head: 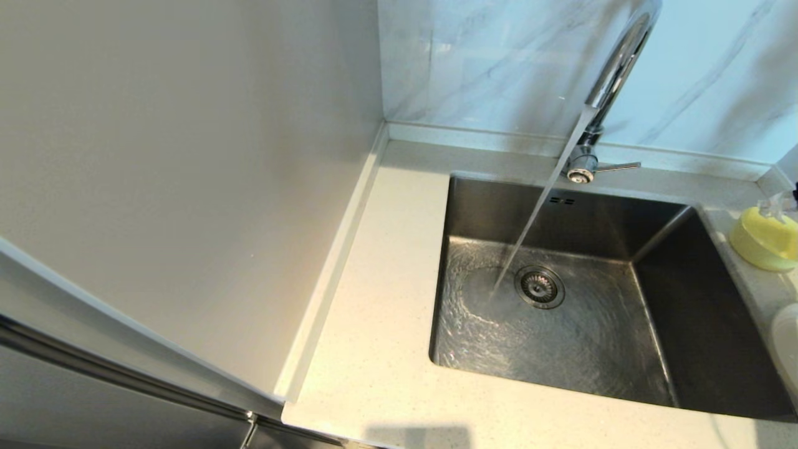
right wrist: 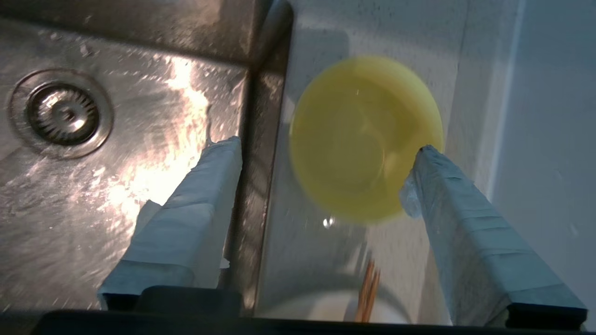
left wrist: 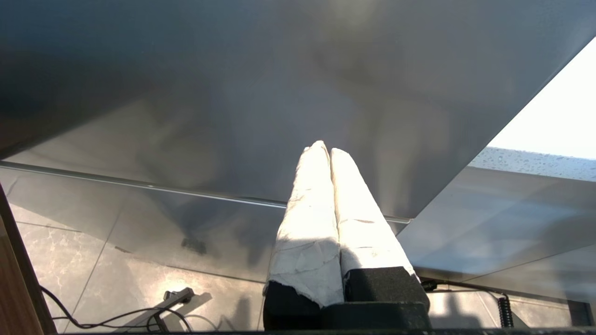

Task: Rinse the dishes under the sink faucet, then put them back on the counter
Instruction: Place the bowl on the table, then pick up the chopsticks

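The chrome faucet is running, and its stream lands beside the drain of the steel sink. The pale yellow bowl sits upright on the counter right of the sink, also at the head view's right edge as the bowl. My right gripper hovers open above it, one finger over the sink edge and the other over the bowl's rim. The white plate lies nearer, seen too as the plate. My left gripper is shut and empty, low beside a steel panel.
Brown chopsticks rest on the plate. The faucet's lever points right. A broad stretch of counter lies left of the sink, bounded by a grey wall panel. Marble-veined wall stands behind.
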